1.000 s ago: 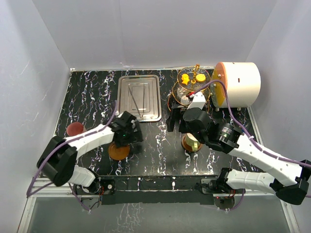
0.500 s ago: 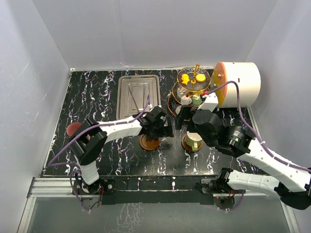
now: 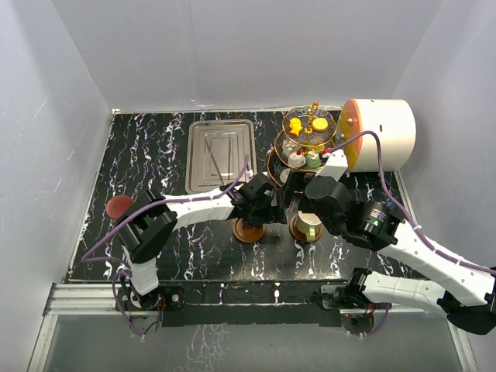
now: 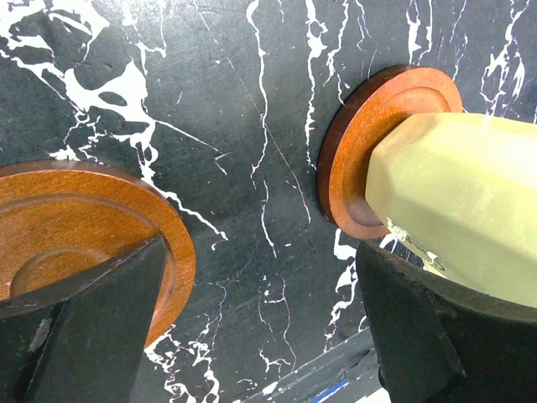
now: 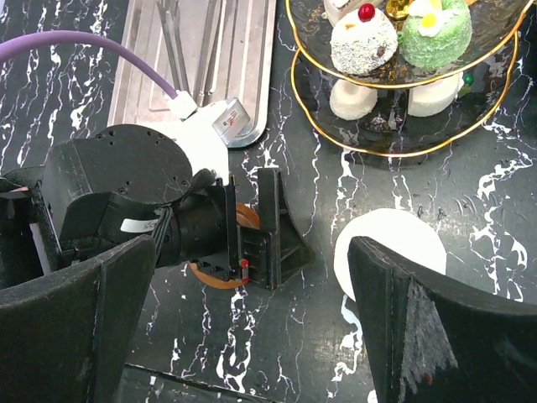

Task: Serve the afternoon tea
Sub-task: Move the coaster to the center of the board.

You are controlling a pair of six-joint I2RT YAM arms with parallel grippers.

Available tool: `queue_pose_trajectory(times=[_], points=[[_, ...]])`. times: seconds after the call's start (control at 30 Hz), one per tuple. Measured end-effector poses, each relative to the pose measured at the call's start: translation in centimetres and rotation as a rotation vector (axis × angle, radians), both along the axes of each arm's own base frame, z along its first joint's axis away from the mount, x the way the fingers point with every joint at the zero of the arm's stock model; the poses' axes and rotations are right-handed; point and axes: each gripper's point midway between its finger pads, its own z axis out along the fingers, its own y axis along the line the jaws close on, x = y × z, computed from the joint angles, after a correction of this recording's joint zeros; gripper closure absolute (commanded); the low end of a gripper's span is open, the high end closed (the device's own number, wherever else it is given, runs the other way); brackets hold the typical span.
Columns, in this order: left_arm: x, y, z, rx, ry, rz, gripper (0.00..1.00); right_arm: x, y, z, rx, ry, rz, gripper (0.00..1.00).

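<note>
Cream cup (image 5: pixel 388 245) lies under wide-apart jaws — tiered stand (image 5: pixel 379 152) just beyond

A cream cup (image 4: pixel 470 201) stands on a brown saucer (image 4: pixel 352 168). A second brown saucer (image 4: pixel 84 227) lies bare just beside it. Little cakes (image 5: pixel 362 38) sit on the gold glass stand (image 5: pixel 390 126) behind them. A maroon cup (image 3: pixel 118 206) is far off to the left.
</note>
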Motion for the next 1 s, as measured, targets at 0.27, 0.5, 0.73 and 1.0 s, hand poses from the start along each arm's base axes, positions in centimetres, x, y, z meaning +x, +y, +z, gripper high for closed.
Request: queue_pose_trajectory(times=[0.27,0.5,0.73,1.0], points=[[1.2,1.3,1.2,0.093,-0.073,0.002,0.01,0.0,0.0,0.0,0.004,0.0,0.002,0.02],[2.5,4.3,6.5,0.089,-0.207,0.078,0.01,-0.2,0.0,0.4,0.019,-0.006,0.007,0.02],[1.7,11.6,5.3,0.133,-0.177,0.211,0.01,-0.3,1.2,0.1,0.054,-0.001,0.05,0.02],[-1.2,15.0,2.2,0.092,-0.084,0.272,0.01,-0.4,2.4,-0.2,0.07,0.016,0.088,0.02]])
